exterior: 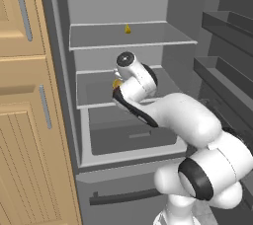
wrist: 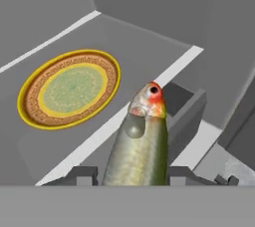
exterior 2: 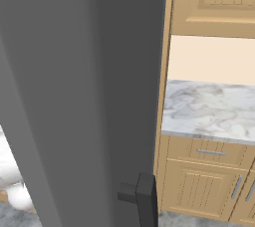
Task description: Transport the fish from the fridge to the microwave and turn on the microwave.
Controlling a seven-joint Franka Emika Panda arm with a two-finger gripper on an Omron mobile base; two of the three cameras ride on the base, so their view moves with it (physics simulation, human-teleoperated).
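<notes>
Holding the fish [wrist: 142, 146] between my gripper [wrist: 132, 175] fingers, clamped at mid-body, I have it lifted clear of the fridge [exterior: 123, 71] shelf, beside and apart from the plate [wrist: 69, 89]. I judge it light, slender and probably slick, likely to pivot or slip if squeezed near the tapering tail, so the thick middle is the right hold. I count one fish, one patterned plate, and one small yellow cone [exterior: 128, 29] on the upper shelf.
</notes>
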